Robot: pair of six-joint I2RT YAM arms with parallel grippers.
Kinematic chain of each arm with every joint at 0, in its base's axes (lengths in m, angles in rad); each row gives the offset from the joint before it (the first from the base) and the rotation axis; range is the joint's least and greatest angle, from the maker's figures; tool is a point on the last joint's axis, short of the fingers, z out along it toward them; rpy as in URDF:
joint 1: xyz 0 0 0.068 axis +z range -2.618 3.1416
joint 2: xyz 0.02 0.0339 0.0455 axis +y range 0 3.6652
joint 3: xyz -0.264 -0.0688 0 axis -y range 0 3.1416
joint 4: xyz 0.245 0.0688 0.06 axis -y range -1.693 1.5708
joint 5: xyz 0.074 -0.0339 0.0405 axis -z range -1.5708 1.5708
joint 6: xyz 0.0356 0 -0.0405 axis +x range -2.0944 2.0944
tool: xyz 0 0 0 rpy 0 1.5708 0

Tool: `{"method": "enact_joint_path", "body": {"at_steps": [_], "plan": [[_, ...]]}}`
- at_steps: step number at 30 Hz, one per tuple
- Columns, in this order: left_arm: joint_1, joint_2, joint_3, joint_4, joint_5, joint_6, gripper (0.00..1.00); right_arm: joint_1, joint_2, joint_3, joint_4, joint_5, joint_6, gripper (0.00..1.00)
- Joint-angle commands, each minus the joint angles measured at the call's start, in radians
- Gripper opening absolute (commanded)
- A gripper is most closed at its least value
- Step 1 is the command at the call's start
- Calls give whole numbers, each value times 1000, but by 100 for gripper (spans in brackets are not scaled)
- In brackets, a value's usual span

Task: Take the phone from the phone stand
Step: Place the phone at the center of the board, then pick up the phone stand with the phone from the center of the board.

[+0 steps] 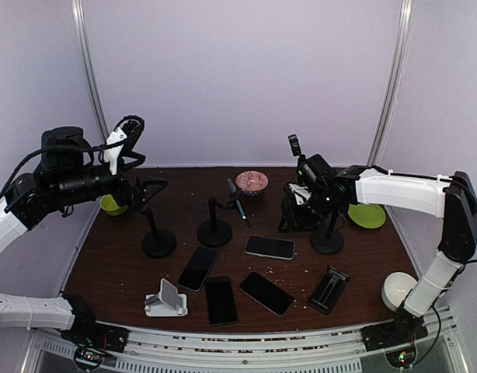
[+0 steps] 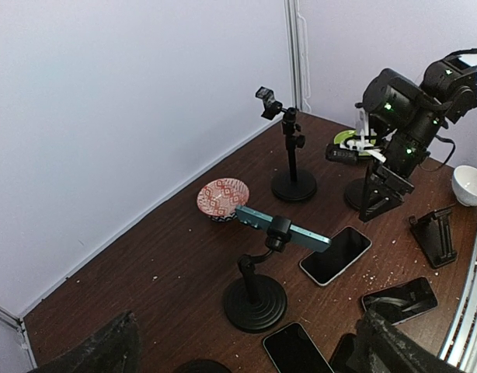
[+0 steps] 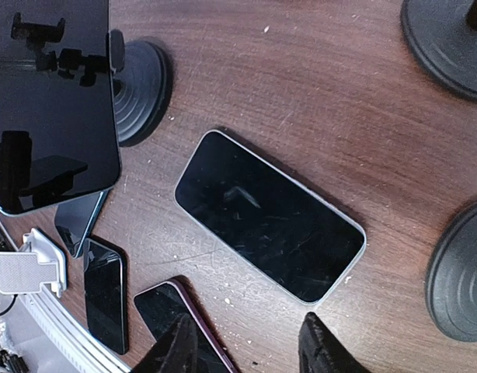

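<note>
Table (image 1: pixel 370 256) is crowded. Left gripper (image 1: pixel 151 189) hangs wide open, holding nothing, probably on standby. Right gripper (image 1: pixel 293 216) has its jaws apart and empty, hovering over flat phone (image 3: pixel 269 225). Middle stand (image 1: pixel 214 229) clamps teal phone (image 2: pixel 289 228). The clamp's grip is hard to make out, and the top view shows that phone edge-on.

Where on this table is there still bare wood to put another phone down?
Bare wood lies along the back between the pink patterned bowl and the small green bowl, and in the near left corner beside the white plastic stand. The near middle is crowded with four flat dark phones.
</note>
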Motion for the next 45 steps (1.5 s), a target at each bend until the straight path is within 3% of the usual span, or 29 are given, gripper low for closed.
{"method": "enact_joint_path", "body": {"at_steps": [1,10,32,45], "plan": [[8,-12,-7,55,4,-3,98,3,-50,42,-43,60,-23,48],[8,-12,-9,55,2,-3,98,3,-98,61,-65,103,-45,61],[8,-3,-9,55,-4,-1,98,3,-356,33,22,240,-184,61],[8,8,-5,53,-3,0,98,3,-479,9,-12,454,-195,60]]}}
